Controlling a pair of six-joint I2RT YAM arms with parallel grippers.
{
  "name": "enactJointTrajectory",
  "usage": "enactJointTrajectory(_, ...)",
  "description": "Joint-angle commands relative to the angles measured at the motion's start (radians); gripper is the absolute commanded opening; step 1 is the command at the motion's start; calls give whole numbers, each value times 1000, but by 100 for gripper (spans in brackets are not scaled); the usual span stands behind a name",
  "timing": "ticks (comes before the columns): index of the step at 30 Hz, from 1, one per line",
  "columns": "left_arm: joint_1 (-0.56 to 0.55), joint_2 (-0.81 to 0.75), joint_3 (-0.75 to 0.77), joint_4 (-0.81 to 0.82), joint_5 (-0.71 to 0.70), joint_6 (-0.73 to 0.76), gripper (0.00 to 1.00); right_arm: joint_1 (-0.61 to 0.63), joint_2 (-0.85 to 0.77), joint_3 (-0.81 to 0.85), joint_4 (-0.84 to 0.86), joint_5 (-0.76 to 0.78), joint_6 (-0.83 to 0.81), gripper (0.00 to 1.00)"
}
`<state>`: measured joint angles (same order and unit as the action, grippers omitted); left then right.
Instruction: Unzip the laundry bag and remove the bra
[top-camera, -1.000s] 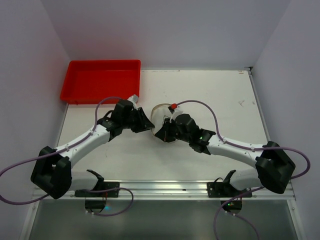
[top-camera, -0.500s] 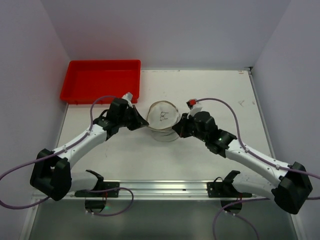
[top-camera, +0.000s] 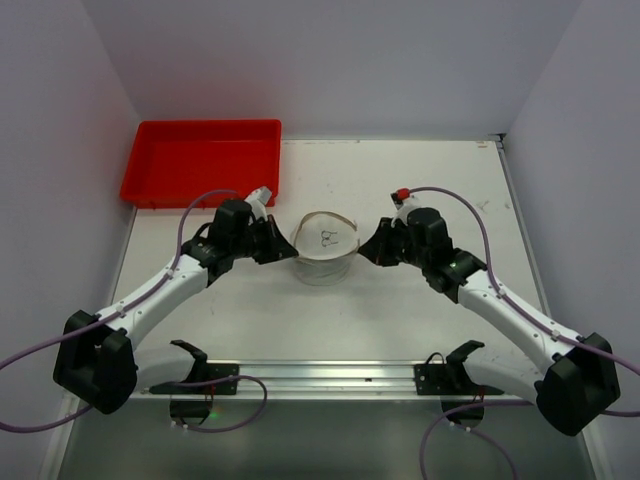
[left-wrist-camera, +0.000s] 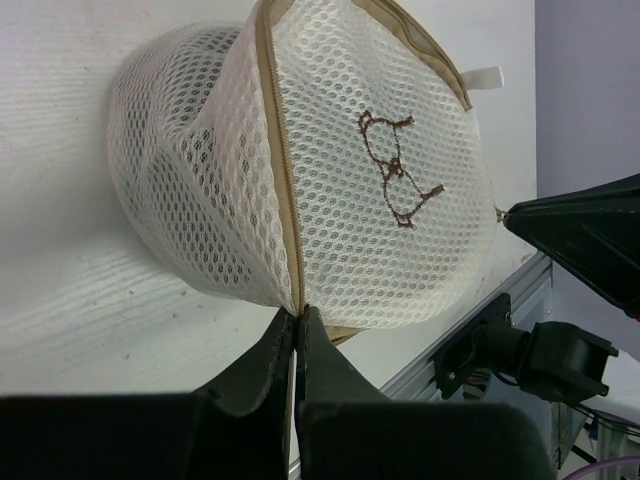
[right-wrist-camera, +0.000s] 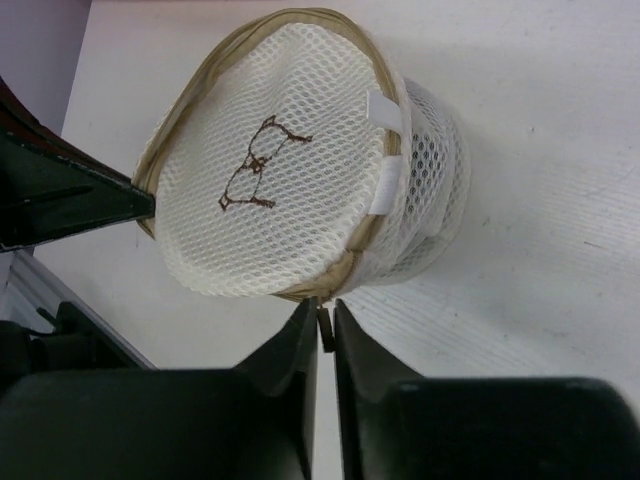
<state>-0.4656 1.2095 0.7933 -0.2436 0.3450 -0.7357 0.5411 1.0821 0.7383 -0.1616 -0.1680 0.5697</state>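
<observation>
The round white mesh laundry bag (top-camera: 325, 246) sits mid-table, its circular face with the small bra drawing tilted up. My left gripper (top-camera: 291, 254) is shut on the bag's beige zipper seam at its left edge; the left wrist view (left-wrist-camera: 298, 318) shows the pinch below the mesh bag (left-wrist-camera: 380, 200). My right gripper (top-camera: 364, 252) is at the bag's right edge. In the right wrist view it (right-wrist-camera: 322, 320) is just opening at the small dark zipper pull (right-wrist-camera: 322, 327) under the bag (right-wrist-camera: 280, 170). The bra is hidden.
A red tray (top-camera: 200, 160) stands at the back left, beyond the left arm. A metal rail (top-camera: 320, 375) runs along the near edge. White walls close in the table on the left, back and right.
My right gripper has moved from over the bag out to its right side. The bag's face has come into view and now spans between both grippers. The left gripper has shifted slightly left.
</observation>
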Motion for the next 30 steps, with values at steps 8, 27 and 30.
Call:
enactJointTrajectory(8, 27, -25, -6, -19, 28, 39, 1, 175, -54, 191, -162, 130, -269, 72)
enactJointTrajectory(27, 27, -22, 57, -10, 137, -5, 2, 395, 341, 420, -187, 200, -559, 70)
enactJointTrajectory(30, 27, -28, 60, -2, 150, -8, 2, 395, 363, 405, -174, 228, -557, 65)
